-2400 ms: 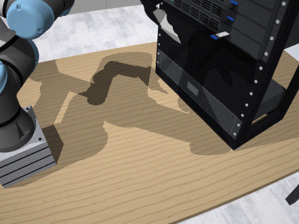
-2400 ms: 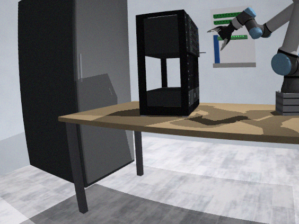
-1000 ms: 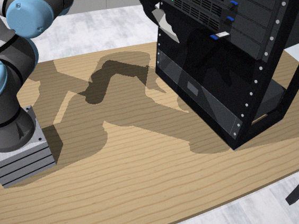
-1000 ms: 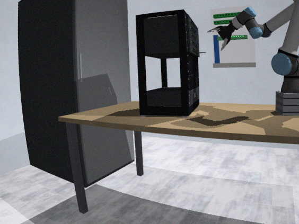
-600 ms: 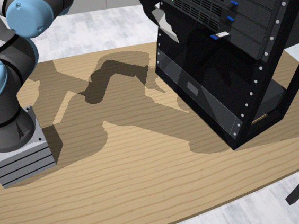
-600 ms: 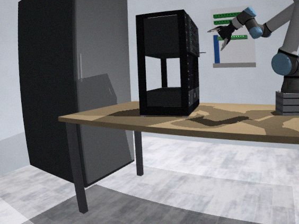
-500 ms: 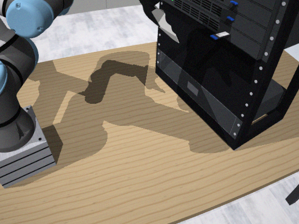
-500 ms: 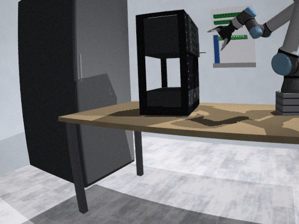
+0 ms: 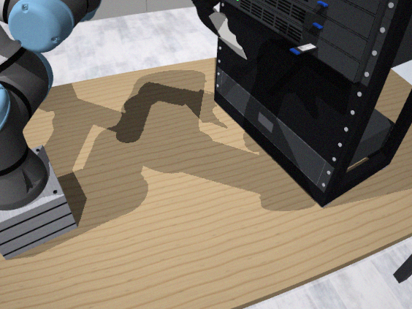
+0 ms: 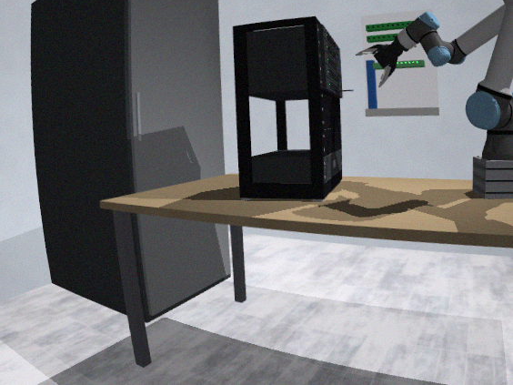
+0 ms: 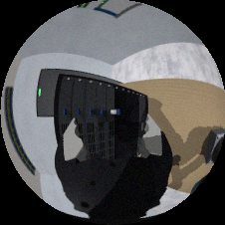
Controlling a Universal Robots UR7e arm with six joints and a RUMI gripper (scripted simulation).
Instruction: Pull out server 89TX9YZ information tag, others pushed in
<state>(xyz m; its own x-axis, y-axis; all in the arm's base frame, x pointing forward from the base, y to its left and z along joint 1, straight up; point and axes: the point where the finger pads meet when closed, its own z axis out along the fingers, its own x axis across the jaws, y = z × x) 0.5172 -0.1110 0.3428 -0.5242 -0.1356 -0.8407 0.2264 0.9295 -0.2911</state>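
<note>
A black server rack (image 9: 369, 85) (image 10: 241, 110) (image 11: 133, 119) stands upright on the wooden table (image 9: 182, 242) (image 10: 282, 217). Its servers sit in the upper bays, each with a small blue information tag. One tag (image 9: 305, 48) (image 10: 347, 90) (image 11: 115, 112), on the lowest server, sticks out and shows a white label; I cannot read its text. The tags (image 9: 322, 4) (image 9: 318, 25) above it look pushed in. My gripper (image 10: 372, 67) (image 11: 111, 116) is open and empty, in the air in front of the rack's upper servers and apart from them. In the top view one grey finger (image 9: 229, 36) shows.
A tall dark cabinet (image 10: 136, 133) with a green light stands on the floor beyond the table's far end. The arm's grey base block (image 9: 34, 212) (image 10: 493, 178) sits on the table opposite the rack. A poster (image 10: 409, 92) hangs on the wall.
</note>
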